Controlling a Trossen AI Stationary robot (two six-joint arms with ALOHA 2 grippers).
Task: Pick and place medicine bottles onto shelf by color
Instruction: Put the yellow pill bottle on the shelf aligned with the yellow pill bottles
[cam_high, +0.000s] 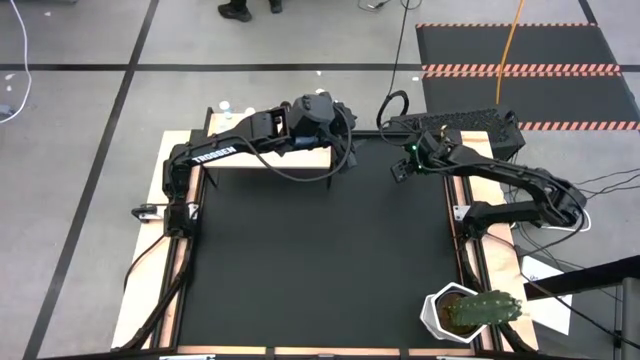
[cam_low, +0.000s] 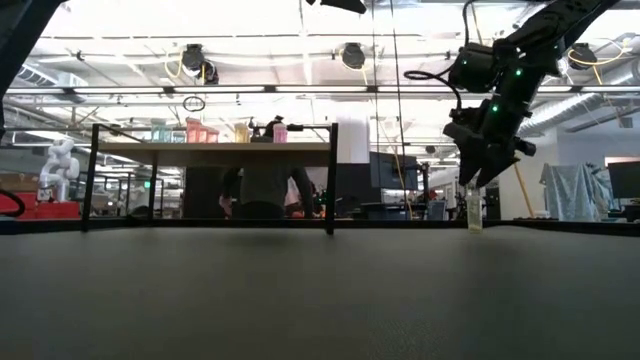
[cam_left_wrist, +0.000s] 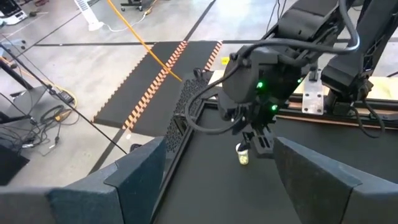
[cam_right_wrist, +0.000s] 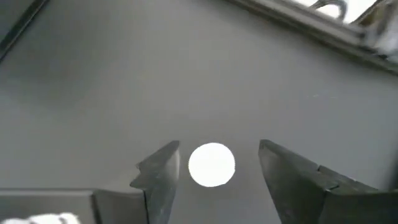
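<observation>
From my left wrist camera I see the right claw (cam_left_wrist: 250, 138) poised directly above a yellow bottle (cam_left_wrist: 242, 154) with a white cap, standing upright on the black tabletop (cam_left_wrist: 236, 193). My left claw's fingers (cam_left_wrist: 134, 177) spread wide.

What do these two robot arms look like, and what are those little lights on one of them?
Both arms are dark, jointed tubes. The left arm carries white TROSSEN lettering and looping black cables. The right arm shows small green lights near its wrist, probably status lamps. Each ends in a claw: the left claw and right claw have two flat, dark angular fingers.
</observation>
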